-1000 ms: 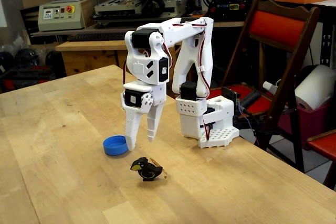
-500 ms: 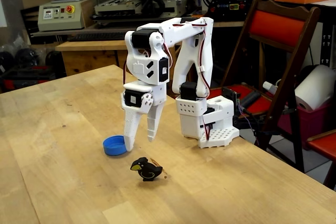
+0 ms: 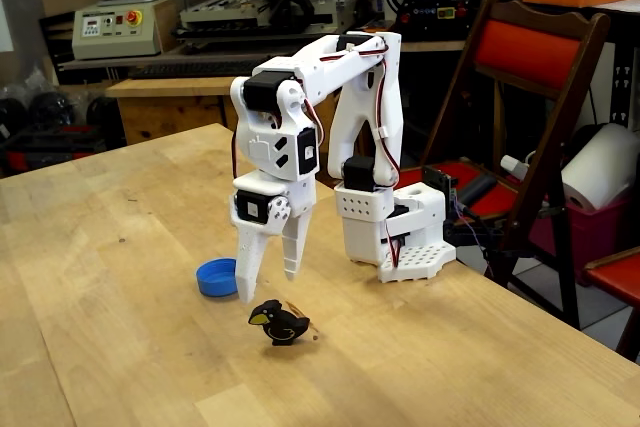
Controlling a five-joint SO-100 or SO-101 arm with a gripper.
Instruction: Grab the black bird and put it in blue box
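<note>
Box point(image 3: 217, 276): blue, empty, left on the table, just left of the fingers.
Gripper point(image 3: 268, 287): spread, empty; lower and nearer than half a second ago, tips now just above and behind the bird.
Bird point(image 3: 277, 322): black, upright, right of and nearer than the box, unmoved.
Meaning: descent under way, grasp not yet made.

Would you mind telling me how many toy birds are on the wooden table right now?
1: the small black toy bird with a yellow beak stands right of the round blue plastic dish, just below the open white gripper.
</note>
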